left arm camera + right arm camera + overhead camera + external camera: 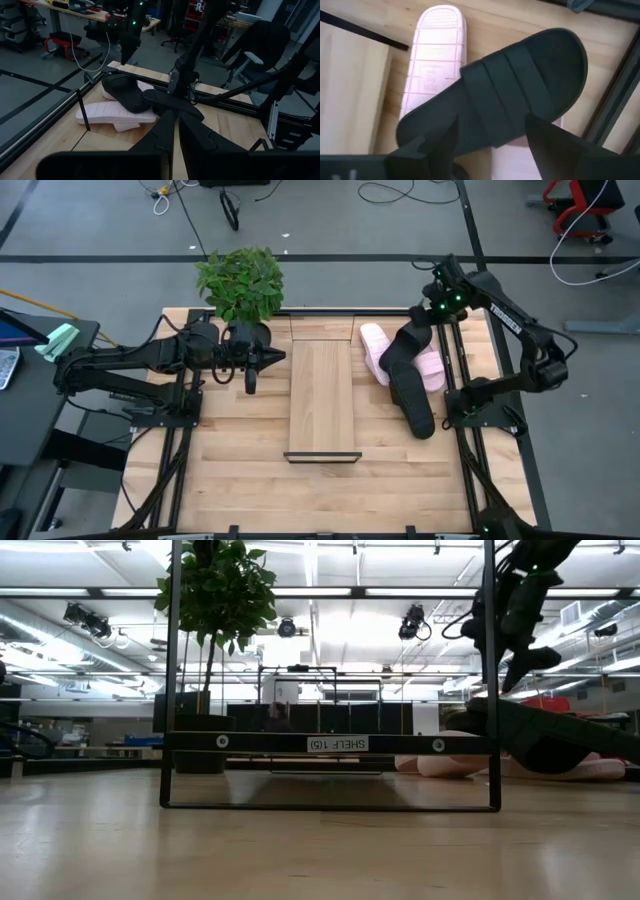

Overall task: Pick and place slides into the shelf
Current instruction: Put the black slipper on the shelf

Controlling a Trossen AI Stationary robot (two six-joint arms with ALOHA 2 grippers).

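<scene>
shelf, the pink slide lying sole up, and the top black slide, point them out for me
shelf (323, 390), high view, middle of its wood plank top
pink slide (436, 55), right wrist view, on its ribbed sole
top black slide (505, 95), right wrist view, on its broad strap

Pale, smooth-grained wood on the shelf top (322, 395), thin matt black metal for its frame (170, 680). Same light wood, faintly glossy, across the tabletop (240, 470). Matt, foam-like black slide (510, 100) with a ribbed strap; pale pink slide (434, 55) showing a grooved, moulded sole. Dark matt plastic-looking fingers (555, 145) on the right gripper (490, 150).
</scene>
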